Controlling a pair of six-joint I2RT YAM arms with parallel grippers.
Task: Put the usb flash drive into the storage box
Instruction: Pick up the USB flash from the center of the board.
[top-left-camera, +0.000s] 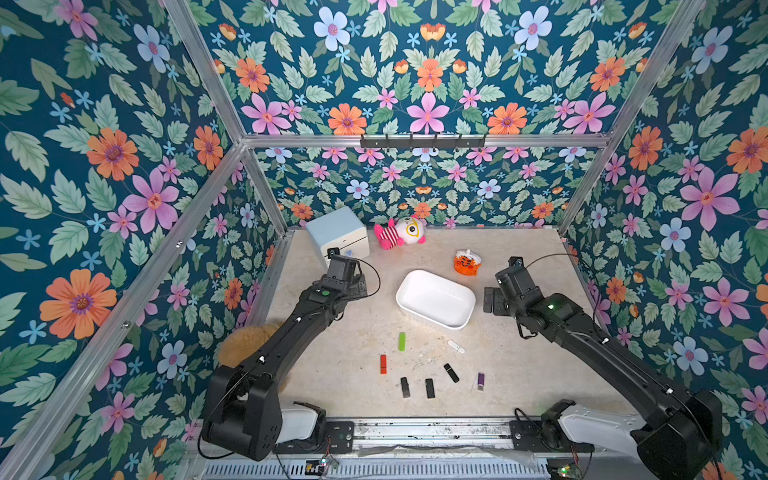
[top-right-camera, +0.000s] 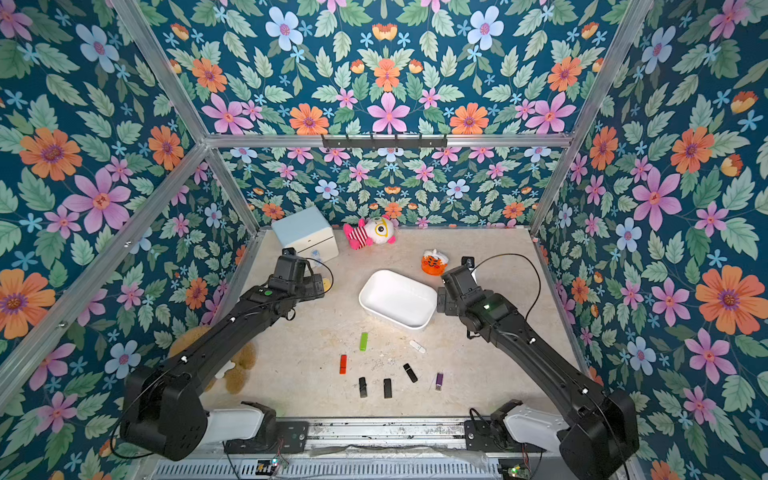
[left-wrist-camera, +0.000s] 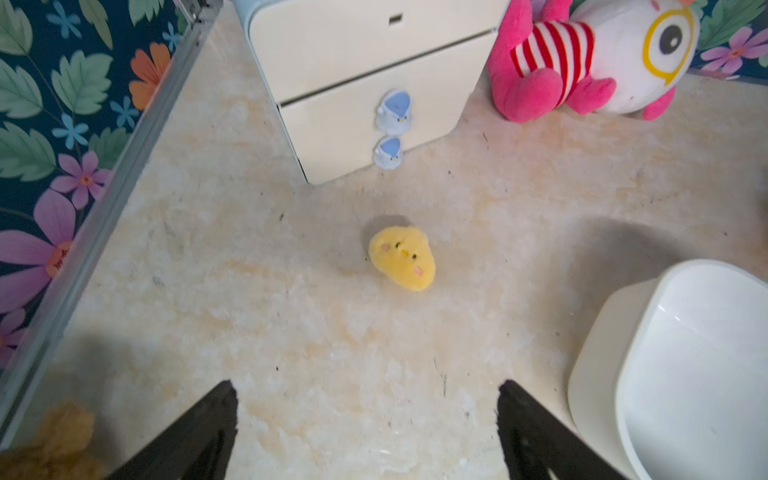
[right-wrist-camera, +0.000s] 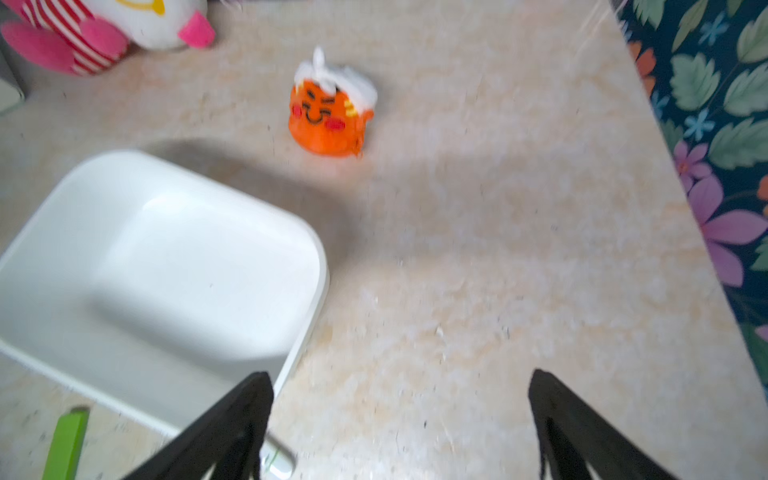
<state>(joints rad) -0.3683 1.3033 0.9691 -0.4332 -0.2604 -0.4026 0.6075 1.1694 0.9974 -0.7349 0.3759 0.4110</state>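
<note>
Both arms (top-left-camera: 291, 330) outstretched, jaws apart

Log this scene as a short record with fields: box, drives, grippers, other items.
storage box: white tub, mid-table, empty
flash drives: seven on the table between box and arm bases, none inside: green drive, red drive, white drive, purple drive, three black drives
left gripper: open, empty, near a yellow plush
right gripper: open, empty, beside the box's end
other items: drawer cabinet, pink striped plush, orange toy, brown plush
</note>
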